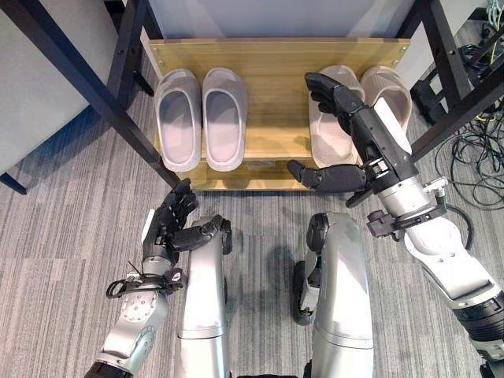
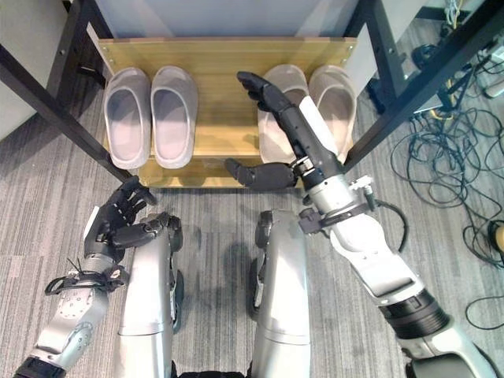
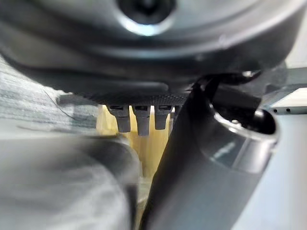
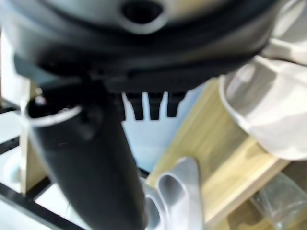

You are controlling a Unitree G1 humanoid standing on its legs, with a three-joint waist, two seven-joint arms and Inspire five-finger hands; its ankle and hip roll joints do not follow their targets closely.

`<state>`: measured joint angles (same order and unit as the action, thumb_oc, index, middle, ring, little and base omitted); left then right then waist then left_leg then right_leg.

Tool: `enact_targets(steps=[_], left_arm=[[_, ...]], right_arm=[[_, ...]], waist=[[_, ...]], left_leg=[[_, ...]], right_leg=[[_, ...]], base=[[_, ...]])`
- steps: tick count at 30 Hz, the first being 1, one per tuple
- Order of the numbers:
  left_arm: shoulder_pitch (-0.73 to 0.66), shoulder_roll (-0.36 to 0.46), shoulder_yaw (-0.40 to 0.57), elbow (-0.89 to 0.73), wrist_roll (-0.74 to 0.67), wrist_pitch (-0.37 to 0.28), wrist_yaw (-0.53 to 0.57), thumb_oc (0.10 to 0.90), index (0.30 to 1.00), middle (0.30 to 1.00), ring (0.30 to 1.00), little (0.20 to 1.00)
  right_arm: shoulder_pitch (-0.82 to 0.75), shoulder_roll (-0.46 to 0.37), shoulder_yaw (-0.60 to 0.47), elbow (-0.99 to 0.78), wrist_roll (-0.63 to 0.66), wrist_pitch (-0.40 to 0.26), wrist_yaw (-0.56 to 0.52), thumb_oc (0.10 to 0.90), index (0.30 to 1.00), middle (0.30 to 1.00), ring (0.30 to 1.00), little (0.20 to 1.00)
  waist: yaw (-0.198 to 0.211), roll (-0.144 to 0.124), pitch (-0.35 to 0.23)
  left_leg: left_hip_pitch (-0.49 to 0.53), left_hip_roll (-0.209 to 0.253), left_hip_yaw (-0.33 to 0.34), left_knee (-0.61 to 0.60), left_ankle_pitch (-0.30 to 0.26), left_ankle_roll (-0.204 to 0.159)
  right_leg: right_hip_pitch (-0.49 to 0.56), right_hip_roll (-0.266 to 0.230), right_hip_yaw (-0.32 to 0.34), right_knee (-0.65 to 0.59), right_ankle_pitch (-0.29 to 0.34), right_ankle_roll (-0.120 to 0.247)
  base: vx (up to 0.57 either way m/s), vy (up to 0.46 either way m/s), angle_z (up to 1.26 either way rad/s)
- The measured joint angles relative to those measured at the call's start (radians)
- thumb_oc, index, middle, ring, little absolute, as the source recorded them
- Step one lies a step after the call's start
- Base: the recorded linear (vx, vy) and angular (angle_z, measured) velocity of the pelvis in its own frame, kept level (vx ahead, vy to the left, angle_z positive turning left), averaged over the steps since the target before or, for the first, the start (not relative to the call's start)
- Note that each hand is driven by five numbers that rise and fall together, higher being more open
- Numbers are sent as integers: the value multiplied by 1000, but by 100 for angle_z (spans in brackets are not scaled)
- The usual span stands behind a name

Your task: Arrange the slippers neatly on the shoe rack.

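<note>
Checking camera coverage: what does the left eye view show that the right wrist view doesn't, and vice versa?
Left eye alone: the left hand open low over the carpet, and both pairs, grey slippers whole on the rack's left, beige slippers partly hidden on its right. Right wrist alone: a close look along the right hand, thumb out, fingers straight, holding nothing. Both: the wooden shoe rack, part of each pair, and the open right hand above the beige pair.

Right hand [image 4: 144,52]: dark bulk close up, thumb [image 4: 91,158] jutting out, fingers [image 4: 153,105] straight. Past them, wooden shoe rack [image 4: 211,158]; beige slipper [image 4: 273,105] on it; grey slippers [image 4: 170,196] at its far part.
</note>
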<state>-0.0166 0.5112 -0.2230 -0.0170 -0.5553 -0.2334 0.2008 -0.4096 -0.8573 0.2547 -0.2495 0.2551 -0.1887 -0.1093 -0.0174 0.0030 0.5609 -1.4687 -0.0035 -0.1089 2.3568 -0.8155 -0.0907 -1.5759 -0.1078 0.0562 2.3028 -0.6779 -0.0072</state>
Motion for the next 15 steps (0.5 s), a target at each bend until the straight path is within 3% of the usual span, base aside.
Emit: enact_targets(steps=[3, 4, 5, 6, 8, 10, 13, 15], left_arm=[[-43, -6, -3, 2, 10, 2, -30, 800, 900, 900, 900, 900], [-62, -8, 5, -4, 10, 0, -40, 800, 900, 900, 900, 900], [-78, -11, 4, 0, 10, 0, -42, 800, 900, 900, 900, 900], [-100, -18, 0, 9, 10, 1, -45, 800, 900, 900, 900, 900], [-160, -21, -8, 10, 19, 1, -70, 800, 900, 900, 900, 900], [-219, -22, -14, 7, 34, 0, -101, 800, 900, 900, 900, 900], [-261, -18, -16, -5, 40, 0, -121, 800, 900, 900, 900, 900], [-258, -15, -18, -23, 37, -1, -132, 800, 900, 900, 900, 900]], right_arm=[[-4, -6, -10, -2, 0, -12, 24, 800, 900, 900, 900, 900], [-5, -8, -17, -12, 0, -13, 37, 800, 900, 900, 900, 900], [-6, -17, -21, -15, 0, -16, 44, 800, 900, 900, 900, 900], [-7, -39, -24, -16, -1, -17, 58, 800, 900, 900, 900, 900], [-13, -112, -38, -15, -1, -18, 70, 800, 900, 900, 900, 900], [-16, -157, -71, -9, -5, -17, 84, 800, 900, 900, 900, 900], [-22, -188, -100, -12, -9, -20, 99, 800, 900, 900, 900, 900], [-4, -221, -128, -19, -13, -26, 119, 800, 900, 900, 900, 900]], waist=[[4, -16, 1], [8, -41, -1], [19, -45, -1], [30, -45, -1], [33, -44, -1], [35, -42, -1], [54, -38, -4], [54, -24, -22]], left_leg=[[-3, 4, 22, -38, -8, 11], [-5, 3, 48, -83, -5, 5], [-4, 3, 55, -114, 4, 21], [-3, -4, 61, -164, 31, 1], [1, -19, 64, -294, 79, 20], [17, -37, 49, -413, 129, 6], [82, -39, 30, -532, 150, 7], [99, -48, 19, -587, 169, 12]], right_leg=[[-21, 4, 15, -24, 1, -4], [-45, 15, 33, -58, 19, 11], [-51, 21, 33, -88, 34, -19], [-54, 21, 28, -139, 59, -1], [-42, 11, 16, -264, 102, -29], [-8, -3, -9, -375, 126, -35], [69, -8, -35, -486, 135, -48], [100, -37, -55, -535, 136, -57]], base=[[-37, -23, -5], [-101, -22, -24], [-135, 9, -39], [-132, 3, -38], [-142, 53, -15], [-28, 86, 9], [64, 41, 4], [57, 22, 26]])
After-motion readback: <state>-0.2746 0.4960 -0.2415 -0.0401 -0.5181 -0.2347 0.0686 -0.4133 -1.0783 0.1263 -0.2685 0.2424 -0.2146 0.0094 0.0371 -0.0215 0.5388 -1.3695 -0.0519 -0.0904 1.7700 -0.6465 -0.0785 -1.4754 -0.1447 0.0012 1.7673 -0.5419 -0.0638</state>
